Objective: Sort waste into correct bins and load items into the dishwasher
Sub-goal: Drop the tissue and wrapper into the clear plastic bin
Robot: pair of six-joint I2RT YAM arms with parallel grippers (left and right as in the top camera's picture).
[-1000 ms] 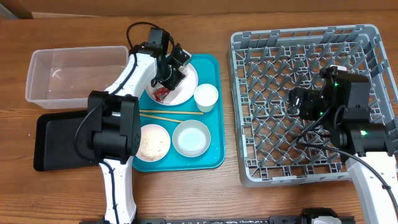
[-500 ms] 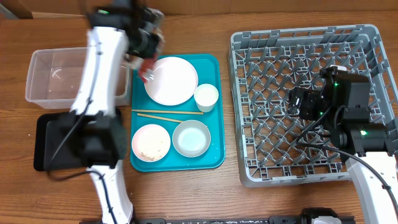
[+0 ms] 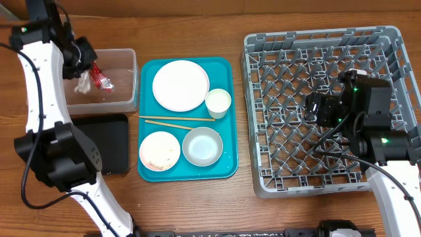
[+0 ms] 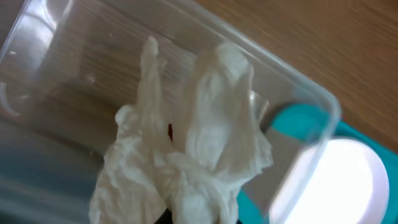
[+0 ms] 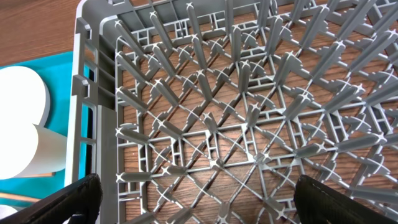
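Napkin (image 4: pixel 186 155) over tub (image 3: pixel 135 79) — (rim near).

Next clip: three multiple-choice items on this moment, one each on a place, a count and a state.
1. Where is the napkin? A on the teal tray; B in the left gripper, above the clear tub; C in the dish rack.
2. How many bowls sit on the teal tray? A one; B four; C two.
3. The dish rack is: A bare of dishes; B holding both bowls; C holding the napkin.
B, it hangs over the tub; C, two show there; A, only pegs show.
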